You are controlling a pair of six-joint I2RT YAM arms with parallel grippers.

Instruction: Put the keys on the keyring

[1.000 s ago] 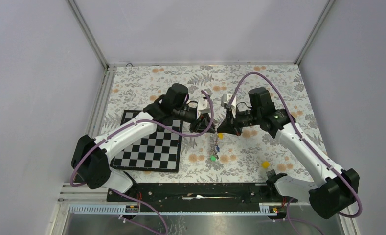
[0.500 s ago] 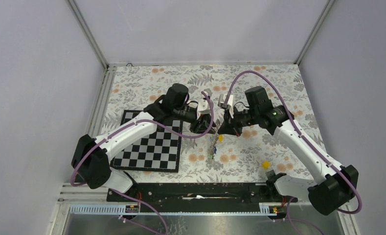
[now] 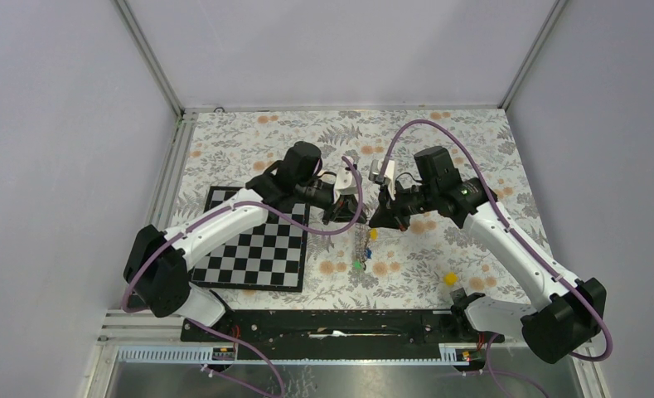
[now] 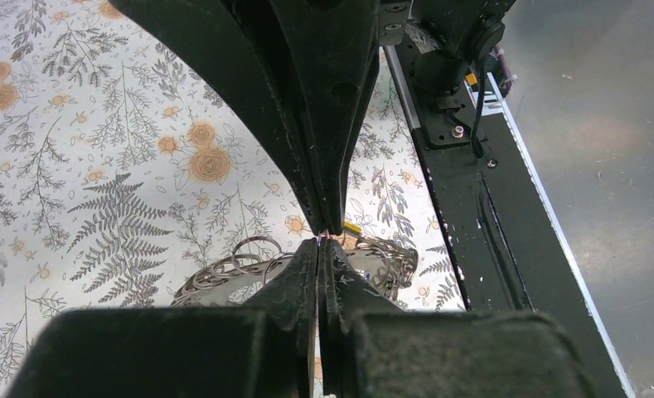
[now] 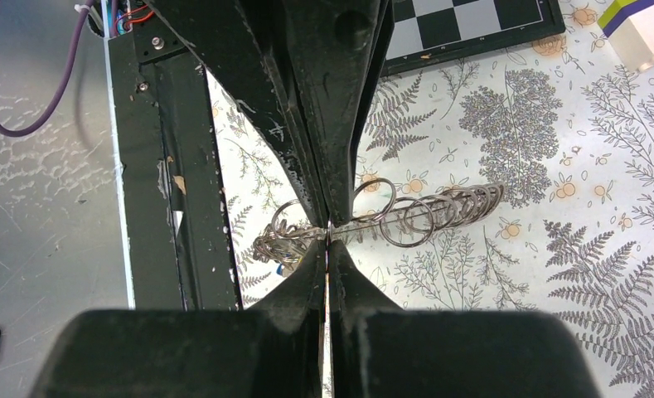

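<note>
Pinching the keyring (image 5: 423, 217) mid-coil, my right fingers (image 5: 323, 124) are clamped on its wire. My left fingers (image 4: 307, 149), closed flat, meet it from the opposite side, grip unclear. Its long axis runs toward the table's (image 3: 439, 141) near edge, keys (image 3: 358, 265) at that end.

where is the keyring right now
In the top view the keyring is near the centre, just right of the chessboard, trailing down the picture from where the left gripper and right gripper nearly meet.
</note>
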